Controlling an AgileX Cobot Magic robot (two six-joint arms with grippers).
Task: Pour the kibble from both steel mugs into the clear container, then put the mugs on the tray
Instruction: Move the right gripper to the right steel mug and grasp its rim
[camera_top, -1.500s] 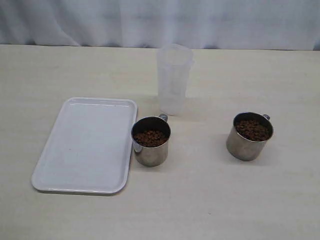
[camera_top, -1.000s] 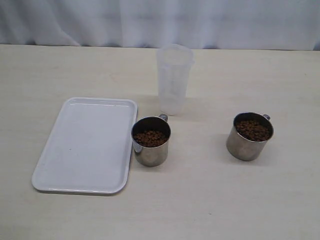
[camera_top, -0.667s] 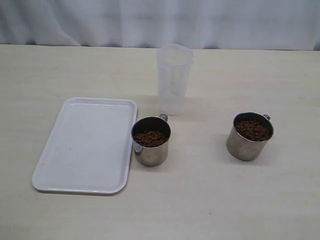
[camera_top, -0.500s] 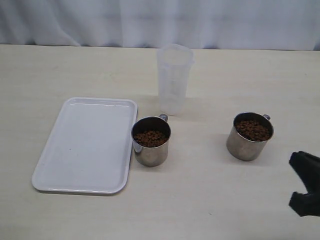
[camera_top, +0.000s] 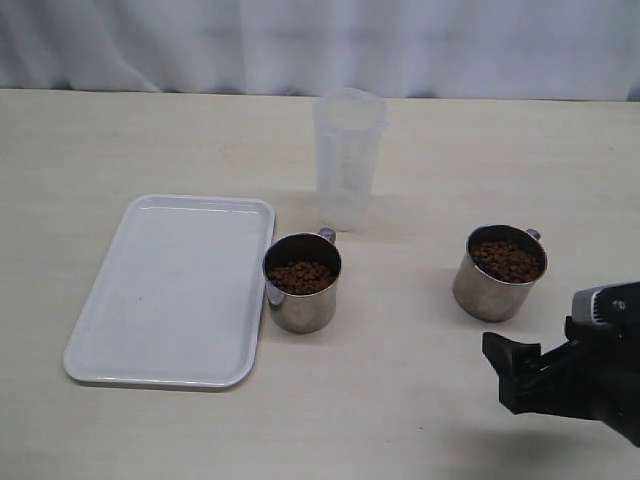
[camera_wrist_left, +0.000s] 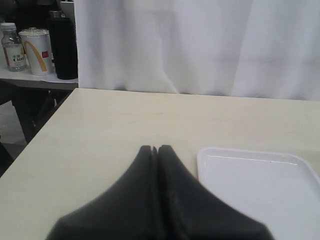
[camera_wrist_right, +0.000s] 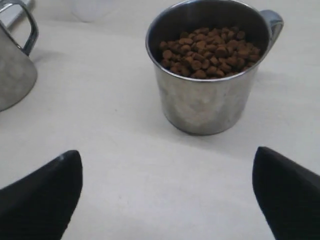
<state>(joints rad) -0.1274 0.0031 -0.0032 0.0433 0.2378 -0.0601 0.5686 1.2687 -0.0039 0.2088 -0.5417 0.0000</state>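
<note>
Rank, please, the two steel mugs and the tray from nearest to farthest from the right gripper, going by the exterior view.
1. Right steel mug, just ahead of the right gripper.
2. Left steel mug, centre, beside the tray.
3. Tray, far left.

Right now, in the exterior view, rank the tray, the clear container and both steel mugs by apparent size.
1. tray
2. clear container
3. mug beside the tray and right-hand mug: alike, unranked.

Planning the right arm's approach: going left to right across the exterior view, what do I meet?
tray → steel mug beside the tray → clear container, further back → second steel mug → right gripper, open
</note>
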